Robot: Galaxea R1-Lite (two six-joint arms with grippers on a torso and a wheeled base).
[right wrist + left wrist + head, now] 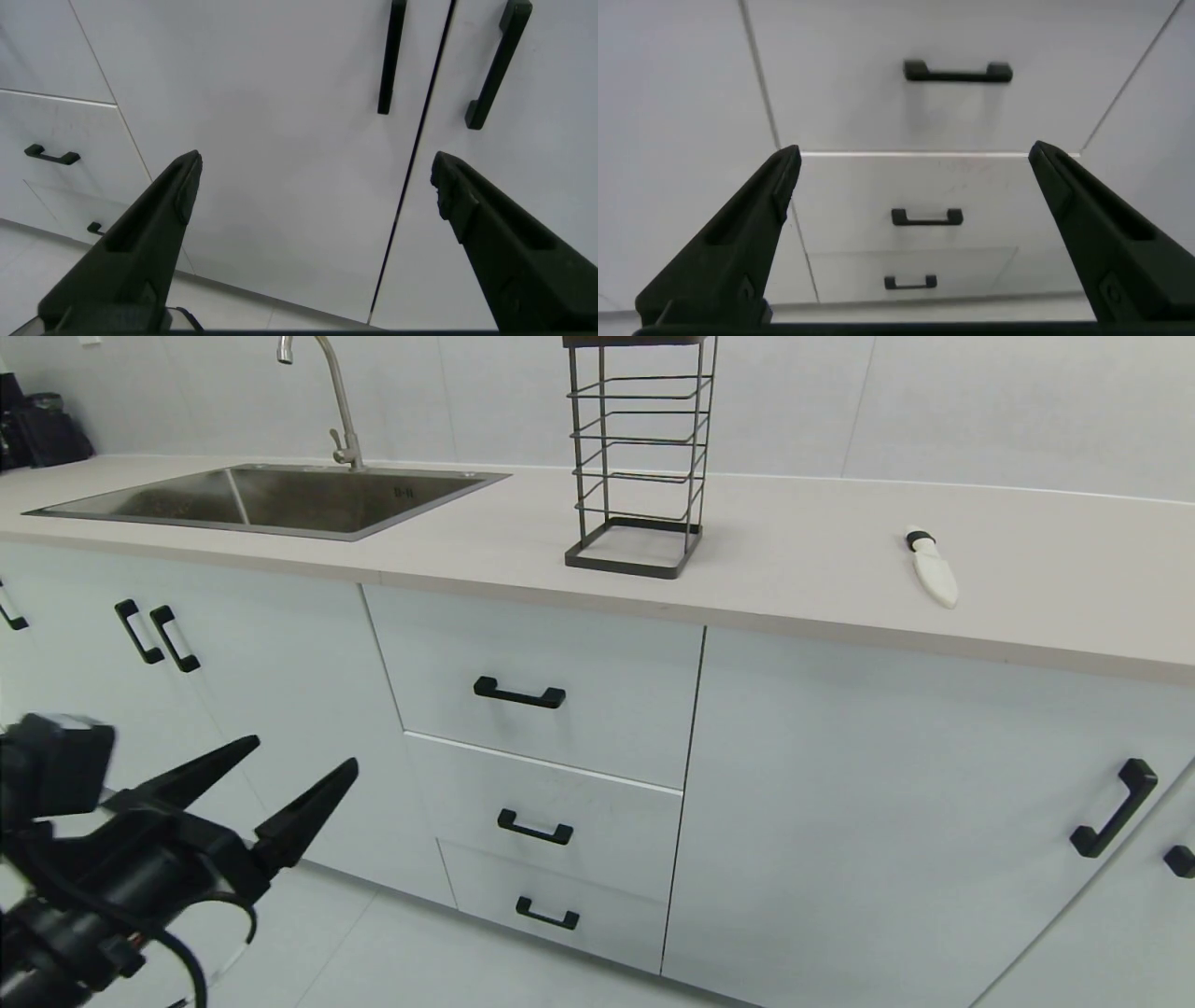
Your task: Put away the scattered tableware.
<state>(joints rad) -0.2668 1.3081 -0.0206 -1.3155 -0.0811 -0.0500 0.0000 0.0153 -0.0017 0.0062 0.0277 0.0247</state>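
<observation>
The white knife-shaped utensil with a black band (931, 567) lies on the pale desk (794, 551), well right of the tall black wire rack (639, 457). The left end effector (306, 751), low and left of the rack, is spread wide and empty. So is the right end effector (316, 168). It would be best to rise above the desk edge first, then grip across the utensil's narrow width.

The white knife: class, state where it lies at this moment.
In the head view the white knife lies flat on the countertop on the robot's right side, to the right of the black wire rack and apart from it.
</observation>
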